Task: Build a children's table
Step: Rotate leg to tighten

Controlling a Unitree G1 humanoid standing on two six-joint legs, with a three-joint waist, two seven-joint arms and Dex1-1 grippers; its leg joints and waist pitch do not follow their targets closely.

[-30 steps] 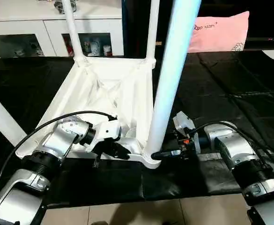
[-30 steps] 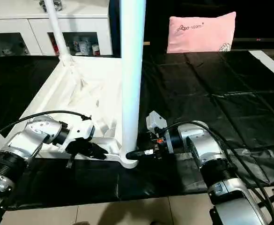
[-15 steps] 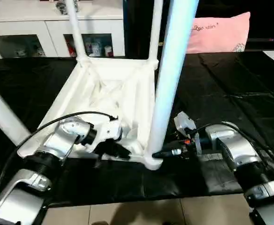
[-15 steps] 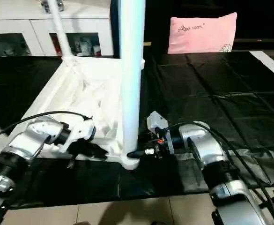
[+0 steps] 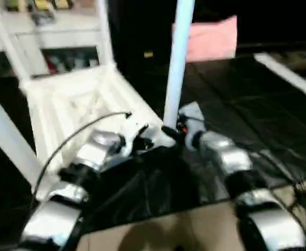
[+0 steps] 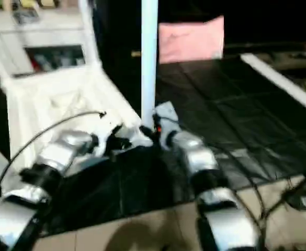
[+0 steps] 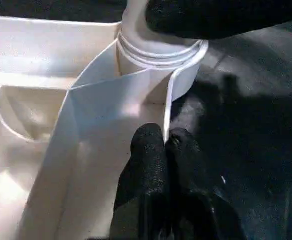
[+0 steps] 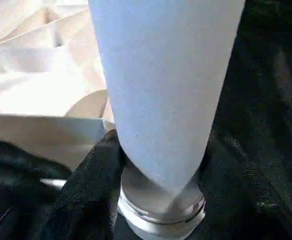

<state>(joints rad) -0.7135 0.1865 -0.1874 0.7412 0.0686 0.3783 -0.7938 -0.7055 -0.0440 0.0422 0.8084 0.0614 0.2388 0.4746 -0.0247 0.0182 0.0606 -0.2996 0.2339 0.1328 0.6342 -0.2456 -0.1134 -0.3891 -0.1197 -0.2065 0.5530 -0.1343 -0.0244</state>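
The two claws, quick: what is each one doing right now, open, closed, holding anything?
Left gripper: shut, pinching the thin side rim of the tabletop.
Right gripper: closed around the base of the upright leg at the corner socket.

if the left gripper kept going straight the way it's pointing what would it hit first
Probably the corner socket holding the leg. The left gripper, pinched on the tabletop's thin rim, points along that rim toward it.

silver ribbed forearms ended in black fingers; a thin black cable arched over the left forearm.
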